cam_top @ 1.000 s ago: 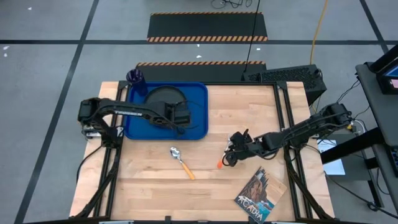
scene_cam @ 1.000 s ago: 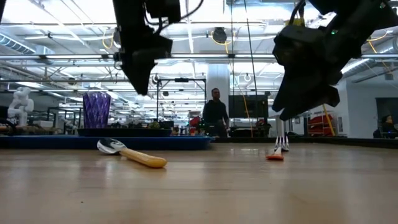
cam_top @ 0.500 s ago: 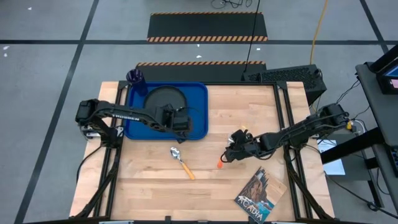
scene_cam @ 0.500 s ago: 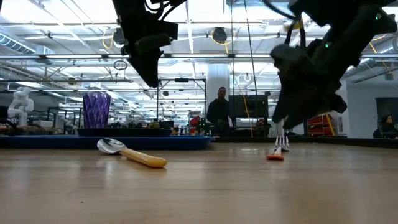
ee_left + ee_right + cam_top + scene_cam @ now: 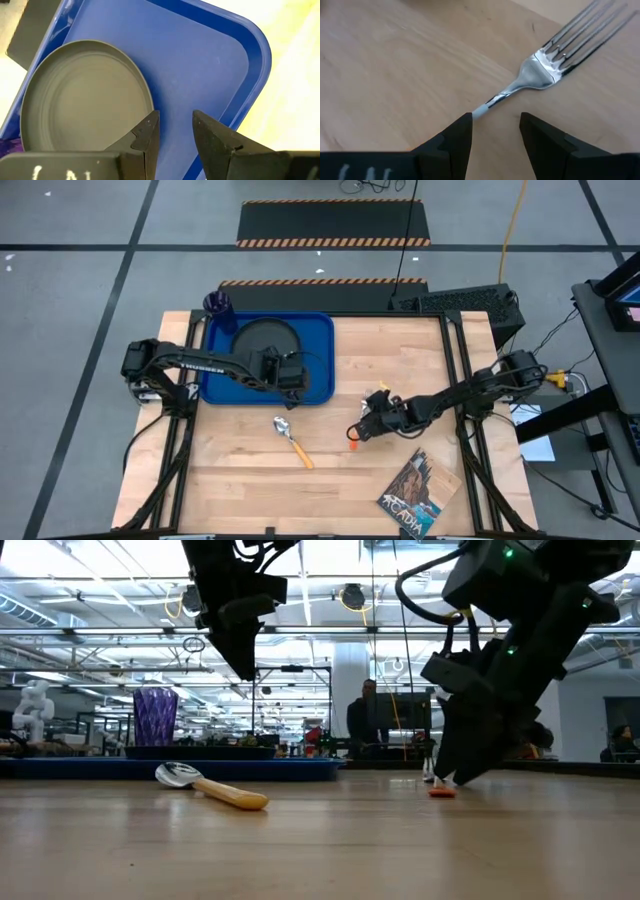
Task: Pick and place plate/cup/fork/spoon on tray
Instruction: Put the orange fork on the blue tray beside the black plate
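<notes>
Directly beneath the right gripper (image 5: 492, 131), the fork (image 5: 555, 60) lies flat on the wooden table (image 5: 380, 480), its silver neck running in between the parted, empty fingers and its tines pointing away beyond the fingertips; the orange handle is hidden under the gripper in the wrist view but shows as a small orange tip at the gripper's near side in the high view. Judged from these views, the fork is light, stiff and thin, lying low against the wood, so the smooth metal neck could slip; the thicker plastic handle looks the surer place to close on.

Off to the side, the left gripper (image 5: 172, 131) hangs above the blue tray (image 5: 210, 55), fingers apart and holding nothing; the black plate (image 5: 85, 95) rests in the tray just ahead of its fingertips, and the purple cup (image 5: 220, 305) stands at the tray's far corner, beyond the plate. Between the two grippers the spoon (image 5: 292, 436) lies on the table, outside the tray.

Near the table's front edge, close by the right gripper, lies a magazine (image 5: 415, 492); its cover lettering is too small to read with certainty.
</notes>
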